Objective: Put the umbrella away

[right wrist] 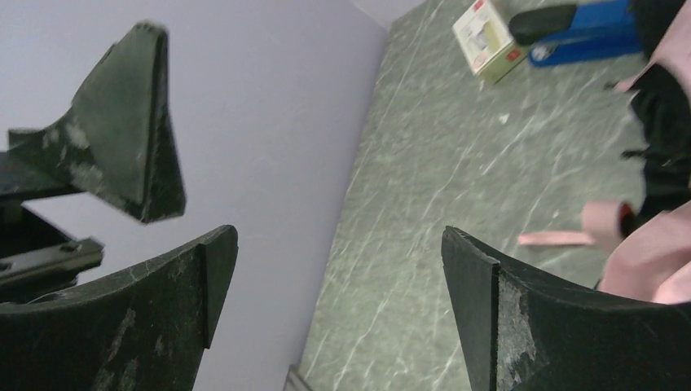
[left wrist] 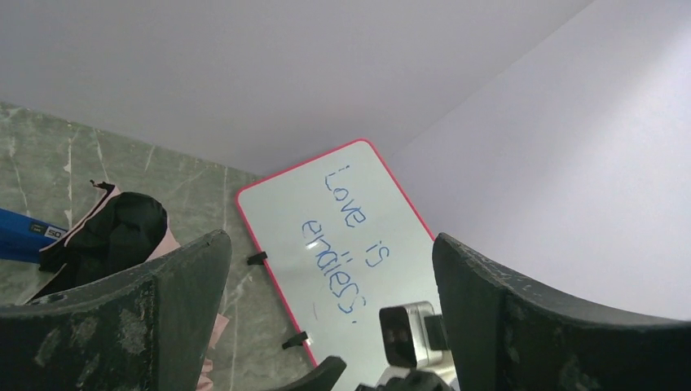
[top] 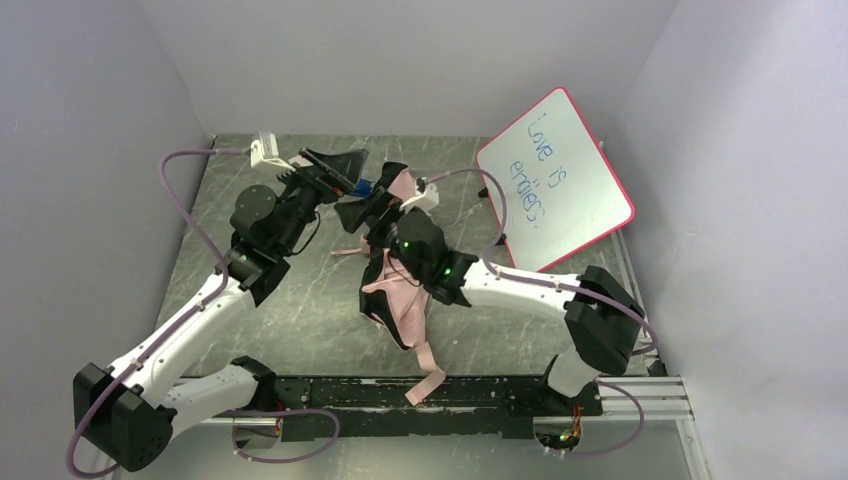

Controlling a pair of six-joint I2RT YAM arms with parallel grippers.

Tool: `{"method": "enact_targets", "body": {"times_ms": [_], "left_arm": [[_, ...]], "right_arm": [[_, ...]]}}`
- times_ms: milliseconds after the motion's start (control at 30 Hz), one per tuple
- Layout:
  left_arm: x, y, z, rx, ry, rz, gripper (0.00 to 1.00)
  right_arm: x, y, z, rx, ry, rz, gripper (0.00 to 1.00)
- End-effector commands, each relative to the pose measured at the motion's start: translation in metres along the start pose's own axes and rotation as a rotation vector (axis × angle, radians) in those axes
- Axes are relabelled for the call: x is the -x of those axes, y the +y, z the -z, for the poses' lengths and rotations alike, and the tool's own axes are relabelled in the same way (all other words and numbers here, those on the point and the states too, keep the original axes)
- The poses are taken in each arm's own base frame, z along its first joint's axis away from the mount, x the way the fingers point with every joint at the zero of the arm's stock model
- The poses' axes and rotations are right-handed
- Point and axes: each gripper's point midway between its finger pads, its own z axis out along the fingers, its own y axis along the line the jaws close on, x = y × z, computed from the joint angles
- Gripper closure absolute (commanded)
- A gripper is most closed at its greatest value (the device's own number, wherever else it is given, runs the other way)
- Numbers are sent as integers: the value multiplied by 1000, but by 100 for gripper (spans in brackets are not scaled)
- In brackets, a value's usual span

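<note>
Top view: the umbrella (top: 398,305) lies crumpled in the middle of the table (top: 300,320). It is a heap of pink and black fabric, partly under the right arm (top: 520,290), and its pink strap (top: 432,365) trails toward the near edge. The left claw (top: 338,172) and right claw (top: 385,200) sit close together at the far end of the heap. A whiteboard (top: 555,180) leans at the right wall.

Left wrist view: the left claw (left wrist: 330,244) is spread wide and pinches nothing. Between its fingers shows the whiteboard (left wrist: 285,204), with blue handwriting. At left, a fold of the umbrella (left wrist: 122,228) rests on the table beside a blue object (left wrist: 20,232).

Right wrist view: the right claw (right wrist: 338,240) is also spread wide, with nothing in it. Beyond it are the table (right wrist: 424,204) and the left wall; of the left claw, one finger (right wrist: 138,122) shows at left. The umbrella (right wrist: 660,122) fills the right edge in black and pink cloth. A small box (right wrist: 486,28) lies beside the blue object (right wrist: 583,24) at top.
</note>
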Motion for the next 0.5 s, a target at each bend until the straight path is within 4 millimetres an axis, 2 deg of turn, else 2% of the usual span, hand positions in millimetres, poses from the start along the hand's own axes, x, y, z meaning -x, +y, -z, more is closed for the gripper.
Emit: {"method": "enact_targets", "body": {"times_ms": [0,167,367,467], "left_arm": [[12,-18,17,-75,-49,31,3],[15,-12,32,-54,-57,41,3],[13,-8,40,-42,-62,90,3],[13,-6,41,-24,-60,69,3]], "right_arm": [[-3,18,9,46,-89,-84,0],[-26,16,14,66,-53,-83,0],[-41,33,20,147,-39,-76,0],[-48,33,19,169,-31,-86,0]]}}
